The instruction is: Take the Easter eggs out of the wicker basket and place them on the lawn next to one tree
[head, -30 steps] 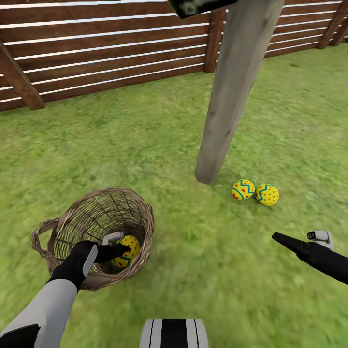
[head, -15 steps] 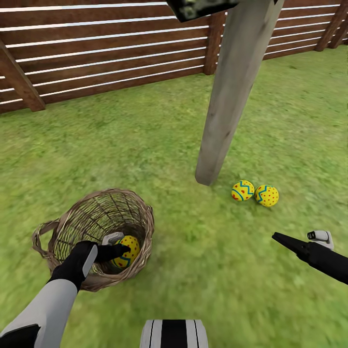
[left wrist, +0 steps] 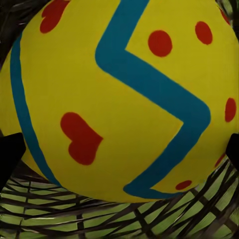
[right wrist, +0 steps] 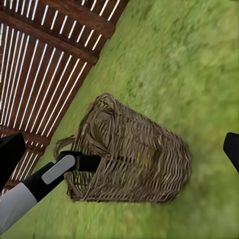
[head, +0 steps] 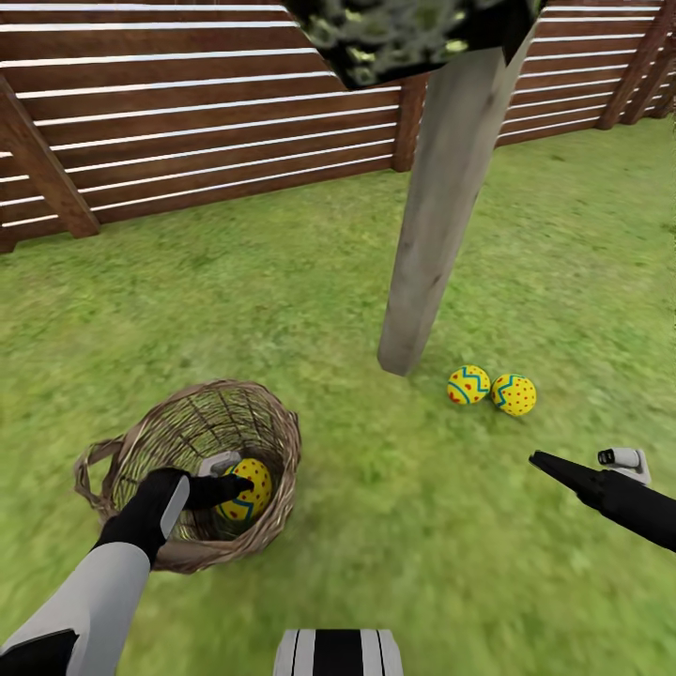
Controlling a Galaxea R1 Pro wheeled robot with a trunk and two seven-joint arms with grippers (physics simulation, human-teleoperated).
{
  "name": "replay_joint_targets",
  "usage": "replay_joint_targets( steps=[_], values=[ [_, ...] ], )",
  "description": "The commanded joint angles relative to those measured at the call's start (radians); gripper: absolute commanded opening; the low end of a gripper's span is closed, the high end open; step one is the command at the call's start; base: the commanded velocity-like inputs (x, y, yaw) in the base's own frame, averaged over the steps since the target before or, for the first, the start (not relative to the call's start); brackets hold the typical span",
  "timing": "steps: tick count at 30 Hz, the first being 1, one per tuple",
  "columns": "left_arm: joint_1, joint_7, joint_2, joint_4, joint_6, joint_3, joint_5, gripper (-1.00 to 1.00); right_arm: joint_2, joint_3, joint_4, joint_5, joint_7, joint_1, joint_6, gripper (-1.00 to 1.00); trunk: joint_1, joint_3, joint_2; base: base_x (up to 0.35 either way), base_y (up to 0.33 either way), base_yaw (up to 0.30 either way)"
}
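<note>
Head view: the left gripper [head: 223,481], black-fingered on a grey-and-black arm, reaches down inside the brown woven wicker basket [head: 272,441] with its fingers set on either side of the last yellow egg with red dots and a blue zigzag band [head: 246,488]. In the left wrist view that egg [left wrist: 119,99] sits squarely between the two dark fingertips, which show at its flanks over the basket's weave, so the jaws appear clamped on it. The egg lies inside the basket, toward the side of the rim nearest the tree. The basket stands on the mottled green lawn [head: 376,526], tilted a little, one loop handle at the rim on the fence side; the right wrist view shows the left arm going in over the basket [right wrist: 149,164] rim. The right gripper [head: 590,468] hangs above the grass well apart from the basket, fingers parted and holding nothing. Beyond, two more yellow patterned eggs [head: 490,390] lie touching each other on the grass just beside the foot of the pale grey-brown tree trunk [head: 427,235], with the brown slatted wooden fence [head: 188,122] behind. By my reading, the step in hand is the third pick. The next move calls for lifting the egg straight up past the rim without snagging the wicker, then carrying it across to the trunk's foot.
</note>
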Motion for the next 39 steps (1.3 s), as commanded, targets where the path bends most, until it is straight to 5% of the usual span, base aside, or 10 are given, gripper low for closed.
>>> replay_joint_targets(
  steps=[1, 24, 39],
  values=[
    [0.0, -0.002, 0.0, 0.0, 0.007, 0.003, 0.001, -1.0, 0.0, 0.0, 0.0, 0.003, 0.005, -0.001, 0.003, 1.0, -0.001, 0.003, 0.0, 0.0, 0.0, 0.0],
    [-0.001, -0.003, 0.008, 0.004, 0.021, 0.003, -0.002, -1.0, 0.0, 0.0, 0.0, 0.003, 0.007, -0.001, 0.003, 1.0, -0.011, 0.092, 0.005, 0.0, 0.0, 0.0],
    [-0.002, 0.013, 0.027, 0.006, 0.14, 0.003, -0.004, -1.0, 0.0, 0.001, 0.0, 0.002, 0.007, -0.001, 0.003, 1.0, -0.018, 0.15, 0.009, 0.0, 0.0, 0.0]
  ],
)
